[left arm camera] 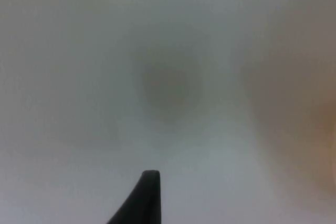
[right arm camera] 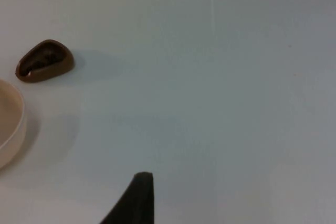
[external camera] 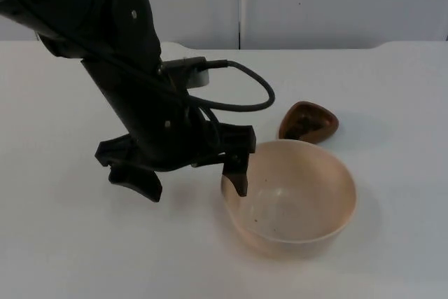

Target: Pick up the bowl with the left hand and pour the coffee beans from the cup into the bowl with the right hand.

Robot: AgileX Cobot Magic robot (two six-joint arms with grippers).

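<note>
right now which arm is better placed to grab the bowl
Left. The left gripper is open right at the beige bowl, with one finger at its near rim. The right arm waits off to the side, looking across the table at the brown cup.

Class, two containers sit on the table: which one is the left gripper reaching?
The large pale bowl: the open left gripper straddles its rim, while the small brown cup sits untouched behind it.
</note>
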